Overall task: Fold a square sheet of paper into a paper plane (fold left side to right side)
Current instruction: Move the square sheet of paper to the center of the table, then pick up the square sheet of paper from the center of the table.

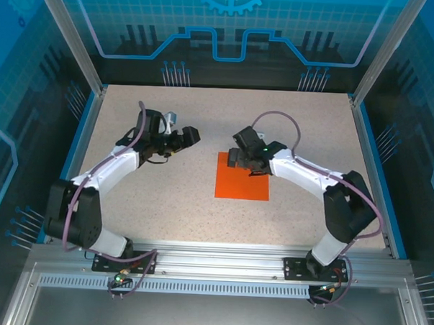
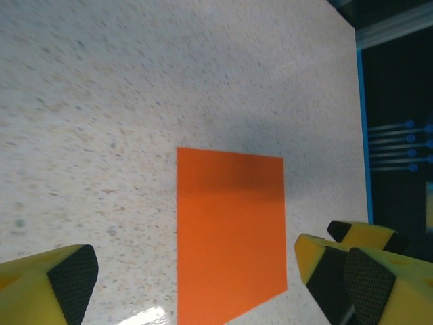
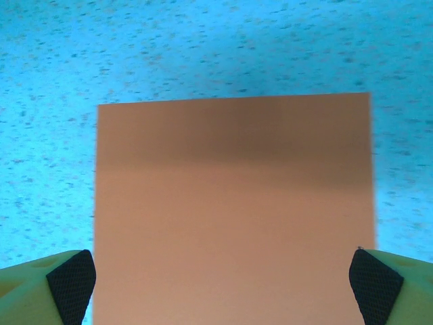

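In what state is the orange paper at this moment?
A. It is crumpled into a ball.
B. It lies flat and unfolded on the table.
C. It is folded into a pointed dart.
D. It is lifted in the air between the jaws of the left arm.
B: the square sheet of paper lies flat on the table, and neither the overhead view nor the wrist views show a fold or crease in it.

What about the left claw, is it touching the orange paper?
Apart. The top view shows a strip of bare table between the left claw and the orange paper.
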Action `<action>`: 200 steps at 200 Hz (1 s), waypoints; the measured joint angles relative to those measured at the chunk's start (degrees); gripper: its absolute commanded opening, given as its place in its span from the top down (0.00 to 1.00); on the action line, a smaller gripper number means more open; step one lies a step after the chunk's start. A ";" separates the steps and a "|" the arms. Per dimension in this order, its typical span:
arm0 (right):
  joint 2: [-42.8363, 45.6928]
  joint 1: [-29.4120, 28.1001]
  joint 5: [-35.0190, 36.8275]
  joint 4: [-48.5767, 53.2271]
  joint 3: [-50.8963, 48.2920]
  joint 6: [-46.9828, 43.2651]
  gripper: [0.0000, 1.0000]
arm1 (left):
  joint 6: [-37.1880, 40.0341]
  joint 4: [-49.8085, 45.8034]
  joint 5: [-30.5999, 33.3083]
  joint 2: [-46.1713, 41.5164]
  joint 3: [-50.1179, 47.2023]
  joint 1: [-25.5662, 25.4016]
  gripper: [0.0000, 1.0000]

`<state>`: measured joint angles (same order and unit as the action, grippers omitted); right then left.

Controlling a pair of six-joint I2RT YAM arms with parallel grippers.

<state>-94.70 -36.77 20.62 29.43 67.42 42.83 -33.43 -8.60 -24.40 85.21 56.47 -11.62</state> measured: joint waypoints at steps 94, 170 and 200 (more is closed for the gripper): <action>5.99 9.27 -10.82 -7.93 -14.27 -5.53 0.00 | -2.60 -0.59 -7.41 18.49 8.20 -13.31 0.23; -3.93 11.72 -13.62 -10.03 -9.81 -6.93 0.00 | -2.71 -2.71 -7.39 23.85 8.74 -15.72 0.23; -7.23 12.13 -13.35 -9.77 -6.14 -7.58 0.00 | -2.71 -3.82 -7.37 25.20 8.87 -15.96 0.26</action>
<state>-101.93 -24.64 7.27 19.66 61.28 35.24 -36.14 -12.43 -31.77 110.41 65.34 -27.57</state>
